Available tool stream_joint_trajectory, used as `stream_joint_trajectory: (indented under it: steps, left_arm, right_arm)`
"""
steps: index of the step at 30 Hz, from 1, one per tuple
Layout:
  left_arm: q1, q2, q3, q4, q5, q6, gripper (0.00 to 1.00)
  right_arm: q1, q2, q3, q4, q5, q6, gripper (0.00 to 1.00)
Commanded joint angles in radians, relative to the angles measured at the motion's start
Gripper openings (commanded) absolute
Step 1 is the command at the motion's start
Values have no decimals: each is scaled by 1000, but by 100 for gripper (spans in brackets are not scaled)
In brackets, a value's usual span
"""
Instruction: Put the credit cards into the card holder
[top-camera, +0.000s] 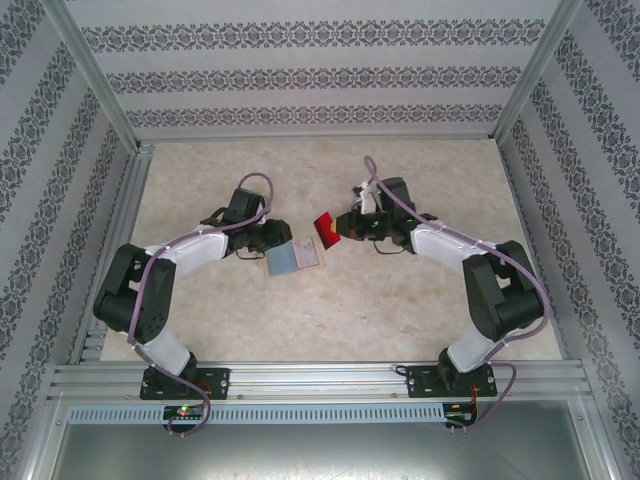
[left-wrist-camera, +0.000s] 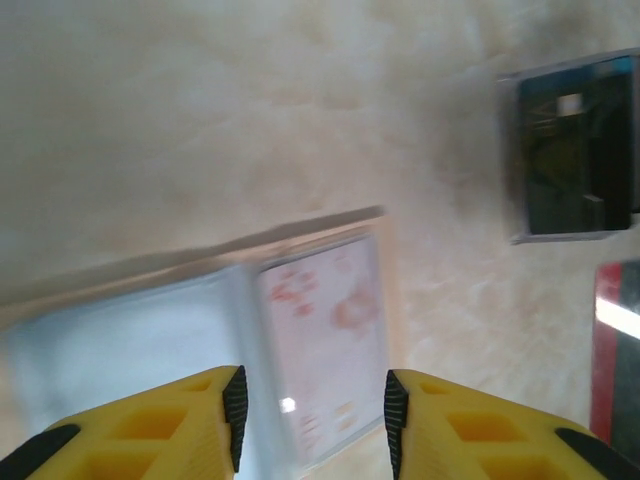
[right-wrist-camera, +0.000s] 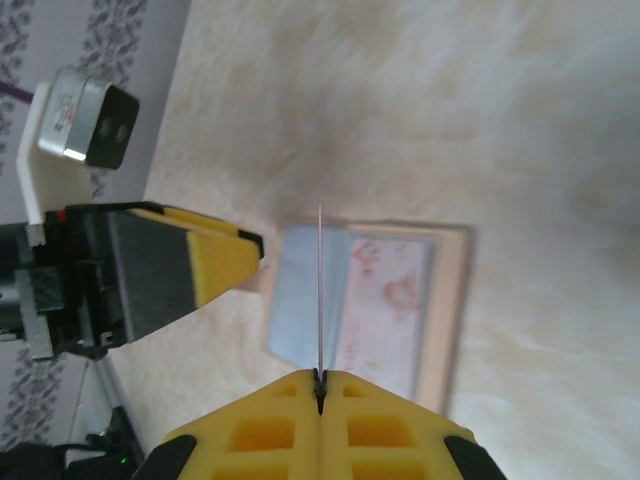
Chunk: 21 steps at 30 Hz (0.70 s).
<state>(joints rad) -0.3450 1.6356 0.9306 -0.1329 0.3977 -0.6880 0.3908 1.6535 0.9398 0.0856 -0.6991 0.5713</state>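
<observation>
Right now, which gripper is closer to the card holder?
Left. The left gripper sits at the card holder, fingers framing its pink half; the right gripper hovers just beyond, pinching a red card.

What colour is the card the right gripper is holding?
Red; the card shows best in the top external view, pinched in the right gripper.

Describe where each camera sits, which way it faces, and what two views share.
Top external: above and behind the left arm and right arm, looking down at the table.
Left wrist: on the left arm, looking past the left gripper at the card holder.
Right wrist: on the right arm, looking past the right gripper, shut on a credit card, down at the table.
Shared: all three show the card holder.
</observation>
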Motion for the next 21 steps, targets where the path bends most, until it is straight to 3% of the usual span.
stream_joint_trajectory:
  steps: [1,6,21]
  left_arm:
    - [26,-64,-59,-91,-70,41,42]
    - [43,-90,-118,-129,-124,48,37]
    - [57,6,-147,-64,-78,32,27]
  right_arm:
    - [55,50,-23,172,-15,85,4]
    - [107,145,-22,230,-15,117,4]
    - [124,287,11,303,-65,175,4]
